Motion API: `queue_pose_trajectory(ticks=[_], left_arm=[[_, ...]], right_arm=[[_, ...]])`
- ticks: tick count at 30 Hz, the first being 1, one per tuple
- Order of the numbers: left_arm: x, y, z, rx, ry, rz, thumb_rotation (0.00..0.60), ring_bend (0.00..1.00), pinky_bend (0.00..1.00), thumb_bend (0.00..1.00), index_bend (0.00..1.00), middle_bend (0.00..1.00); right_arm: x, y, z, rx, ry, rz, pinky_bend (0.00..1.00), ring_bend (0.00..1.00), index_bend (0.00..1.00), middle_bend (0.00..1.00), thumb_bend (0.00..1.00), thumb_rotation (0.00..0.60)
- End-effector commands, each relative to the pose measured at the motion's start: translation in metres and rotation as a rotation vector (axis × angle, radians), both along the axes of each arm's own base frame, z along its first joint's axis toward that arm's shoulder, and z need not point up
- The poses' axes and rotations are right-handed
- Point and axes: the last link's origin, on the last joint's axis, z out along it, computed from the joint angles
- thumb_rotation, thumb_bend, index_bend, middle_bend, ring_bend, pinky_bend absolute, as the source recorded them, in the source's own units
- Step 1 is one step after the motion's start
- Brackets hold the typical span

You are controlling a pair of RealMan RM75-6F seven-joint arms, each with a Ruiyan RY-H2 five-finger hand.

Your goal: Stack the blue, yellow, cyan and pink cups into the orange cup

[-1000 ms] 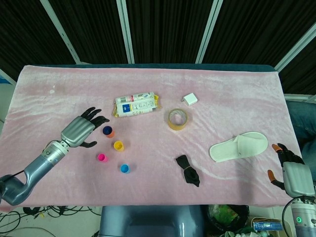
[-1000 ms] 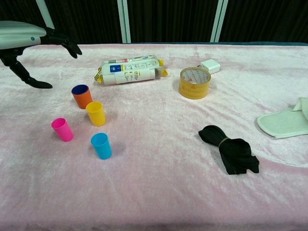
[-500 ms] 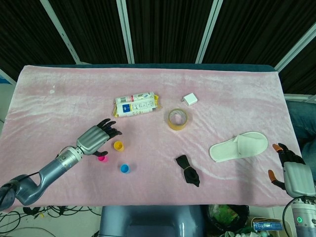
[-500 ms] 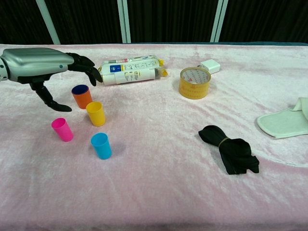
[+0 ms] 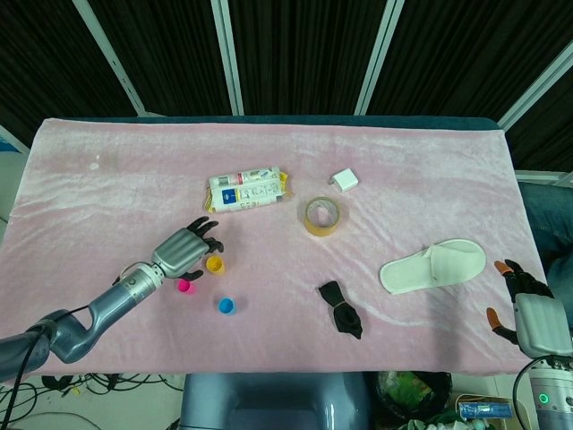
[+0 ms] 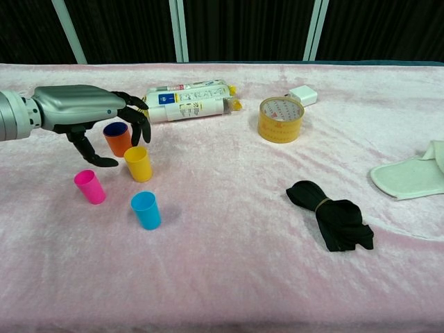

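Left hand (image 6: 87, 118) has dropped over orange cup (image 6: 118, 139), fingers spread.

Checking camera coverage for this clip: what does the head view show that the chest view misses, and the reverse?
Only the head view shows the right hand, off the table's near right corner, the left forearm, and the whole white slipper. Only the chest view shows the orange cup with a dark blue inside; from above the left hand covers it. Both show the left hand with fingers spread, holding nothing, the yellow cup, pink cup, cyan cup, tape roll and black bundle.
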Motion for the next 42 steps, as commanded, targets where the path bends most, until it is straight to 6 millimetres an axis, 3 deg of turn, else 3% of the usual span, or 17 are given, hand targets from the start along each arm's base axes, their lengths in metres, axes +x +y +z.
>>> queue_pose_trajectory(ticks=[1, 9, 14, 20, 26, 31, 38, 42], left_arm=[[0.000, 0.000, -0.005, -0.006, 0.003, -0.004, 0.600, 0.00, 0.00, 0.31, 0.33, 0.41], [0.003, 0.000, -0.016, -0.016, -0.007, -0.021, 0.600, 0.00, 0.00, 0.32, 0.37, 0.44], [0.006, -0.001, -0.016, -0.008, -0.026, -0.037, 0.600, 0.01, 0.00, 0.35, 0.46, 0.51], [0.006, 0.003, 0.002, 0.029, -0.053, -0.036, 0.600, 0.02, 0.00, 0.37, 0.48, 0.53], [0.011, 0.007, 0.032, 0.099, -0.111, -0.042, 0.600, 0.02, 0.00, 0.37, 0.48, 0.52], [0.000, 0.016, 0.056, 0.163, -0.129, 0.006, 0.600, 0.02, 0.00, 0.37, 0.48, 0.52], [-0.014, 0.021, 0.063, 0.190, -0.125, 0.044, 0.600, 0.02, 0.00, 0.37, 0.48, 0.52], [-0.019, 0.025, 0.058, 0.186, -0.126, 0.068, 0.600, 0.02, 0.00, 0.37, 0.48, 0.52]], right_arm=[[0.000, 0.000, 0.000, 0.000, 0.000, 0.000, 0.24, 0.18, 0.17, 0.10, 0.30, 0.600], [0.000, 0.000, 0.001, 0.000, -0.001, 0.000, 0.24, 0.17, 0.17, 0.10, 0.30, 0.600], [0.000, 0.000, 0.001, -0.001, -0.002, 0.001, 0.24, 0.18, 0.17, 0.10, 0.30, 0.600], [0.000, 0.000, 0.001, -0.003, -0.003, -0.001, 0.24, 0.18, 0.17, 0.10, 0.30, 0.600], [0.000, 0.000, 0.000, 0.000, -0.001, 0.001, 0.24, 0.18, 0.17, 0.10, 0.30, 0.600], [0.000, 0.000, 0.000, -0.001, 0.001, 0.001, 0.24, 0.18, 0.17, 0.10, 0.30, 0.600], [0.000, 0.000, 0.000, 0.001, 0.004, 0.001, 0.24, 0.18, 0.17, 0.10, 0.30, 0.600], [0.000, 0.000, -0.001, 0.005, 0.007, 0.001, 0.24, 0.18, 0.17, 0.10, 0.30, 0.600]])
